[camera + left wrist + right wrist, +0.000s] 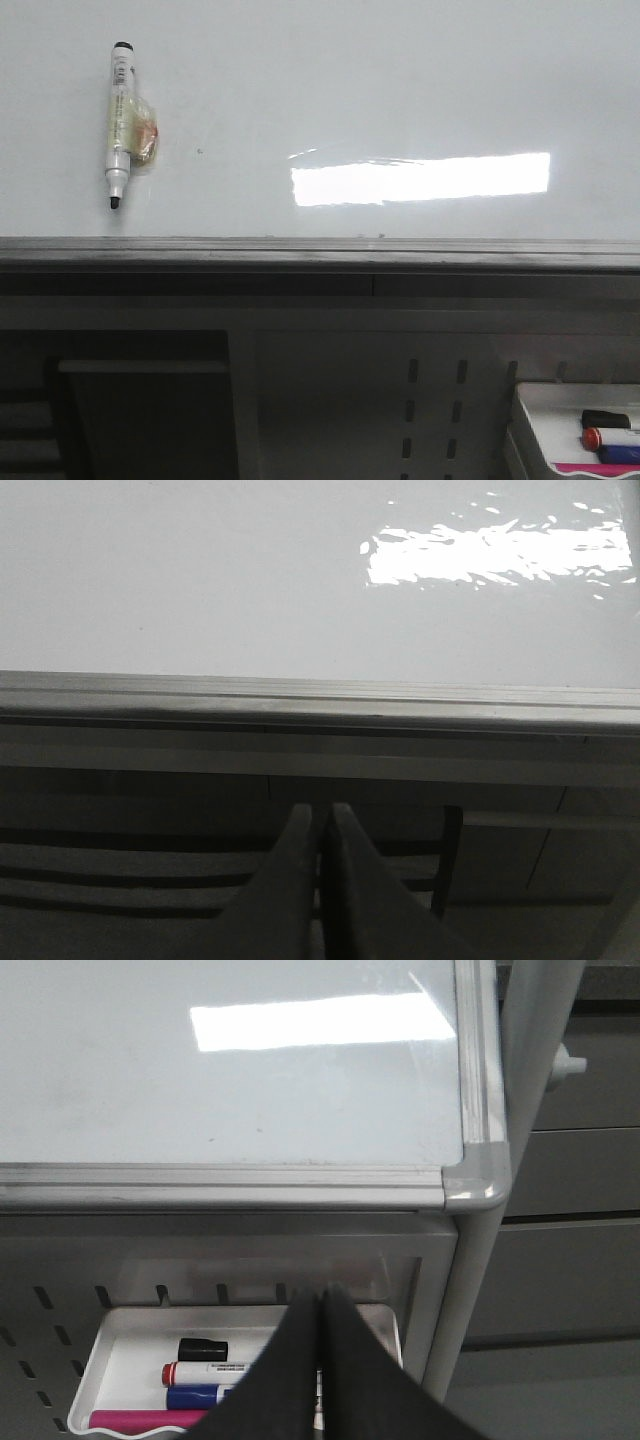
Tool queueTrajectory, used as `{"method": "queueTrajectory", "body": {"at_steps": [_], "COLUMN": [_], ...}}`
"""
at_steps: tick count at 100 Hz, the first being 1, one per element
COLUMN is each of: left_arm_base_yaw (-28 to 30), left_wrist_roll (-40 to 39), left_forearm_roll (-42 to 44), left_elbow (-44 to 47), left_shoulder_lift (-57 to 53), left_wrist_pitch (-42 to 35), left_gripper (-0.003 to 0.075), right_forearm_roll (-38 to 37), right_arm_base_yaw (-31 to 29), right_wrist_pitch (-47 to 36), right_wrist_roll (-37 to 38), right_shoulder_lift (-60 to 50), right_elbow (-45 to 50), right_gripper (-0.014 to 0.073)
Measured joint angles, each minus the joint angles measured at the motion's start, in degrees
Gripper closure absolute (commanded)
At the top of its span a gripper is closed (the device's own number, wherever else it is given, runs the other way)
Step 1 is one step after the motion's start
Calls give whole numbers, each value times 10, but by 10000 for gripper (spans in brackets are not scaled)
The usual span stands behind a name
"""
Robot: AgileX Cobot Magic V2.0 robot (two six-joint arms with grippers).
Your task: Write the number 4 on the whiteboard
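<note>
- Hanging on the whiteboard (400, 90), a black-capped marker (119, 125) points tip down, label print too small to read.
- Left gripper (322, 825) and right gripper (322, 1305) are both closed, holding nothing.

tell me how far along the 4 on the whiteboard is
Nothing looks done: the whiteboard shows no strokes, only glare. Nothing is in hand either: the left hand and right hand are both shut with nothing between the fingers. A black marker is stuck to the board at upper left, tip down and uncapped. Everything is left: taking that marker and drawing all of the 4.
</note>
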Motion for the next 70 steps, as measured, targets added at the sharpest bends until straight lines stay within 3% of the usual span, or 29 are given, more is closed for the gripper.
{"method": "queueTrajectory", "body": {"at_steps": [50,70], "left_arm_base_yaw": [0,0], "left_wrist_roll": [0,0], "left_forearm_roll": [4,90], "left_elbow": [0,0], "left_shoulder_lift": [0,0], "left_wrist_pitch": [0,-2], "left_gripper": [741,741], "right_forearm_roll": [-4,12], "right_arm_base_yaw": [0,0], "right_wrist_pitch": [-30,-60], "right_wrist_roll": [-1,-1], "right_shoulder_lift": [0,0], "right_elbow": [0,0], "right_gripper": [658,658]}}
